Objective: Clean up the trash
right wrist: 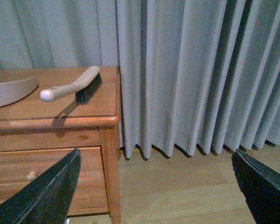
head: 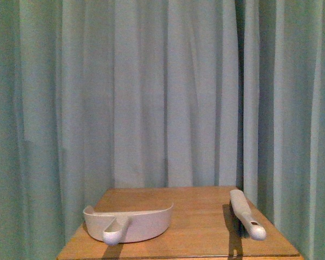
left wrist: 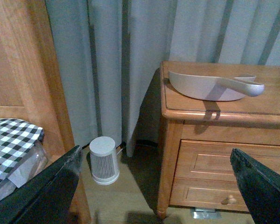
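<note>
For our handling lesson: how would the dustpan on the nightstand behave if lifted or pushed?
The dustpan looks like thin moulded plastic, so probably light and stiff. Its broad flat base should slide on the nightstand rather than roll; lifting by the handle may tilt it.

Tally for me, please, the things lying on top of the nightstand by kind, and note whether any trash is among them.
Beige dustpan: 1
Brush: 1
Trash: 0 in view
Total: 2
</note>
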Controlling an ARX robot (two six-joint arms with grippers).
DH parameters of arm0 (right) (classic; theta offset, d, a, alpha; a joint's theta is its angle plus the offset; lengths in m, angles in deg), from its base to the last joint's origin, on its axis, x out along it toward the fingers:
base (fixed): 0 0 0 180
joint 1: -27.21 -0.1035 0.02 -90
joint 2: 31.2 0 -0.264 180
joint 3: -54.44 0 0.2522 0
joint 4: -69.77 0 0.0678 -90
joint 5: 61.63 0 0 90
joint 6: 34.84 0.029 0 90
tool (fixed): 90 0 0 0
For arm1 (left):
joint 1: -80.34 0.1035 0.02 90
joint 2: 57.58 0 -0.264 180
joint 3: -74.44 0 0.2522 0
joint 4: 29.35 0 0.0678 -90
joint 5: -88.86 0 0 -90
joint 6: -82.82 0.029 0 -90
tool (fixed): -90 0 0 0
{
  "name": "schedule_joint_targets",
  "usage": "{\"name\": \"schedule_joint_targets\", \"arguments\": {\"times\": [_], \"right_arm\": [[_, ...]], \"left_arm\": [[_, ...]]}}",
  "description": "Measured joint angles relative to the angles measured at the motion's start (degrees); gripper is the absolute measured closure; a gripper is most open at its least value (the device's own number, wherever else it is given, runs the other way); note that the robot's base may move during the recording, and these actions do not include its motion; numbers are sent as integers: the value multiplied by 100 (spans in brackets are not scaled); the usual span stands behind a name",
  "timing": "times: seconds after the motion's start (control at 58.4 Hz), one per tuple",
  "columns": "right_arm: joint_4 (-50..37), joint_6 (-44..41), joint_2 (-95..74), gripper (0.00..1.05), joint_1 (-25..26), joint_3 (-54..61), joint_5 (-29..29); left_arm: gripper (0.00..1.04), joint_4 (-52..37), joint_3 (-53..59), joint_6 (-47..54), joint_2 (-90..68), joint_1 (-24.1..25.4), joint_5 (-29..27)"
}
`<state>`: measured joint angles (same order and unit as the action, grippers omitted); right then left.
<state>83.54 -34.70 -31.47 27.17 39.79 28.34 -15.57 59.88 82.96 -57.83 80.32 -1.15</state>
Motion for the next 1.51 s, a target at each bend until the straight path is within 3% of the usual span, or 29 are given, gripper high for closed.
{"name": "schedule_joint_targets", "arguments": {"times": [0.034,0.086,0.171,0.342,0.548,0.77,1.095,1.506], "right_arm": [[0,0,0,7,0,0,0],[0,0,0,7,0,0,0],[0,0,0,7,0,0,0],[0,0,0,7,0,0,-2],[0,0,0,7,0,0,-2],[0,0,0,7,0,0,-2],[0,0,0,7,0,0,-2],[0,0,0,7,0,0,-2]], "left_arm": [[8,52,-11,-114,-31,42,166],[8,343,-149,-590,-358,245,984],[8,0,-426,-872,-1445,260,1248],[8,-358,-2024,-693,-3829,-345,595],[8,651,-4489,136,-6295,-1659,-422],[8,1145,-6577,319,-8120,-2382,-1222],[8,1655,-7764,-33,-9713,-2544,-1716],[8,2094,-8747,-715,-10793,-2312,-1567]]}}
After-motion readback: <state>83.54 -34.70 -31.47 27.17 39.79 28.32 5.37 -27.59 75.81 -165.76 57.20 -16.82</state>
